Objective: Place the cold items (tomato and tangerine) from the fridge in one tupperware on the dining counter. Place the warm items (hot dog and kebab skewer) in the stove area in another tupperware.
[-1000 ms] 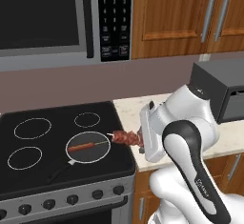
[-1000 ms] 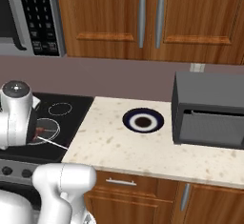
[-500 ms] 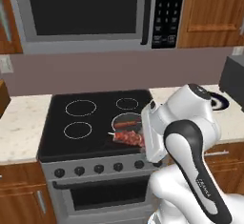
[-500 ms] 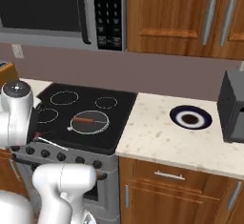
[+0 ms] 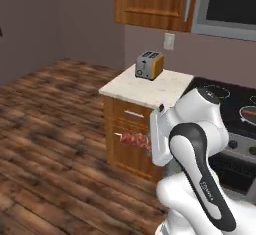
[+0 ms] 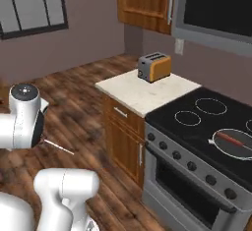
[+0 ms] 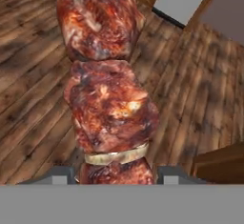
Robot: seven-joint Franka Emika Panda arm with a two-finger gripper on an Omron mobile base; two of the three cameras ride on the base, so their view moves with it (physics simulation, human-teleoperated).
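Hand view puts the kebab point(image 7: 107, 89) right in my face: glossy red-brown meat chunks stacked along the skewer, with a pale slice between the lowest two, running straight out from between my fingers point(image 7: 116, 175). The two tips sit tight against either side of the lowest chunk, so I read them as gripping the kebab at a middling width. Beyond it lies bare wooden floor point(image 7: 200, 85).

From the left base view I see the same kebab point(image 5: 134, 140) side-on, sticking out level from the hand, hanging over the floor in front of a brown cabinet point(image 5: 127, 134). That cabinet stands just behind the meat and its pale worktop point(image 5: 150, 86) lies above and beyond my fingers. A silver and orange toaster point(image 5: 149, 64) stands at the worktop's far edge, below a wall socket point(image 5: 170, 41).

The right base view gives me what the others lack: the whole stove point(image 6: 206, 146) with its black top, knobs and oven door, and a hot dog point(image 6: 231, 139) lying in a pan point(image 6: 235, 144) on the near right burner, well apart from my fingers. A thin pale skewer tip point(image 6: 59, 147) pokes out beside the arm there.

I can read no writing anywhere.
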